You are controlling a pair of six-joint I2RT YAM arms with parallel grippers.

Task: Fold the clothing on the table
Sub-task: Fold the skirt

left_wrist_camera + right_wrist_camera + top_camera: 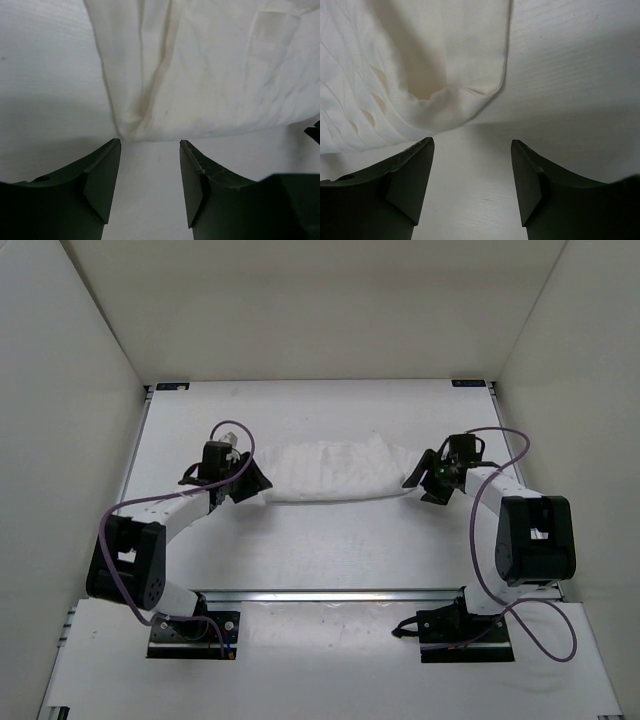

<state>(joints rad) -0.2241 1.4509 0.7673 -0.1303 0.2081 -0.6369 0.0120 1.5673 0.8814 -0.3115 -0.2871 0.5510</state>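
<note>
The clothing (330, 470) is a white creased garment lying as a long, narrow folded band across the middle of the table (330, 550). My left gripper (250, 483) sits at the band's left end, open. In the left wrist view the clothing (200, 65) ends just beyond the left gripper (150, 142), with only bare table between the jaws. My right gripper (418, 483) is at the band's right end, also open. In the right wrist view a rounded corner of the clothing (395, 60) lies just ahead of the right gripper (472, 141), with nothing between the jaws.
White enclosure walls (60, 390) surround the table on the left, right and back. A metal rail (340, 595) runs along the near edge, with both arm bases (195, 635) on the near side of it. Purple cables (520, 455) loop off each arm.
</note>
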